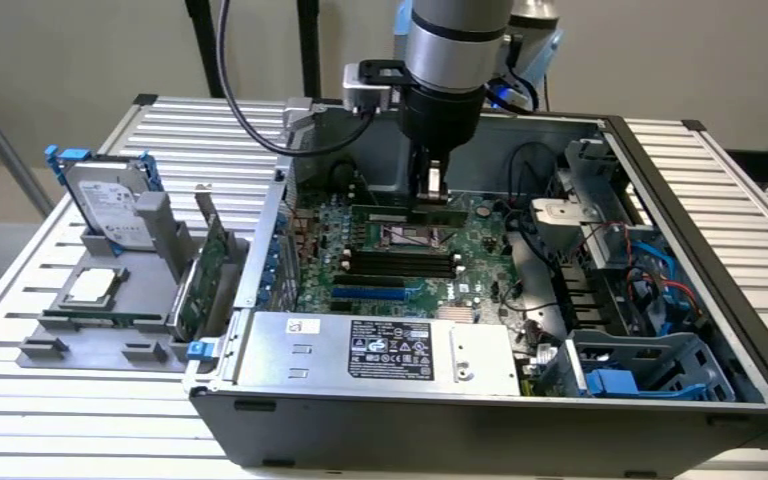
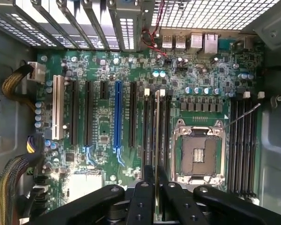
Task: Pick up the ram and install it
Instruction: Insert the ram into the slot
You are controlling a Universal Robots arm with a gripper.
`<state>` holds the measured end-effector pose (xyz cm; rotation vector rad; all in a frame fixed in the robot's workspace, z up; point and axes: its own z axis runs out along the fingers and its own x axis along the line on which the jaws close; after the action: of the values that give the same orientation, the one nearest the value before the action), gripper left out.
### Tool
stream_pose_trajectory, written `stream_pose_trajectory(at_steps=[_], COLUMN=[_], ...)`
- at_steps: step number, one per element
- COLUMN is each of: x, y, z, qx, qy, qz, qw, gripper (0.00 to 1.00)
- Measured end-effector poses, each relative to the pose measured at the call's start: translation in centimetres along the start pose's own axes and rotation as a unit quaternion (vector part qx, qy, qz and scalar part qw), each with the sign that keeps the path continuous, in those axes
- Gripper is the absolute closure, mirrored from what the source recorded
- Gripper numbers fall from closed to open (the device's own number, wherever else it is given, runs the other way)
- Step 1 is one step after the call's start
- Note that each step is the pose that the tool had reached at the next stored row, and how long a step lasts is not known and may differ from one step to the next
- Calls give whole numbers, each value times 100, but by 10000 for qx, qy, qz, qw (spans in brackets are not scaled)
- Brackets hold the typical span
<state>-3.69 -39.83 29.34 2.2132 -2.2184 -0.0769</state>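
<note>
Exterior view: a table (image 1: 37, 290) of ribbed silver metal slats stands before a plain beige wall (image 1: 64, 50), with black poles rising behind it. On the slats lies an open grey steel computer case (image 1: 491, 430), boxy and dark-edged. A silver power supply (image 1: 371, 350) with a printed label sits at its near side. To the exterior view's left, a grey moulded holder (image 1: 91, 350) carries an upright hard drive (image 1: 104, 205) in a blue frame. It also carries a green expansion card (image 1: 204, 280) standing on edge and a square silver processor chip (image 1: 91, 287) lying flat.

Inside the case, the green motherboard (image 2: 103, 140) is crowded with small round capacitors, long black slots and one blue slot (image 2: 117, 117). The square metal-framed processor socket (image 2: 200, 152) stands empty.

The black gripper (image 2: 156, 197) is clamped on the ram (image 2: 157, 136), its two fingers (image 2: 144, 197) pressed against the flat sides. From the wrist view the ram appears edge-on, as a thin pale strip. It runs lengthwise over the black memory slots (image 2: 147, 131) just beside the socket. Whether it touches a slot cannot be told.
</note>
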Motion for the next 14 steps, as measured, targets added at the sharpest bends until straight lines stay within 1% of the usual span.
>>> stream_pose_trajectory(at_steps=[5, 14], x=[3, 8], y=[6, 0], z=[92, 255], qx=[3, 7], qy=[6, 29], qz=[10, 11], qw=[10000, 10000], gripper=[100, 100])
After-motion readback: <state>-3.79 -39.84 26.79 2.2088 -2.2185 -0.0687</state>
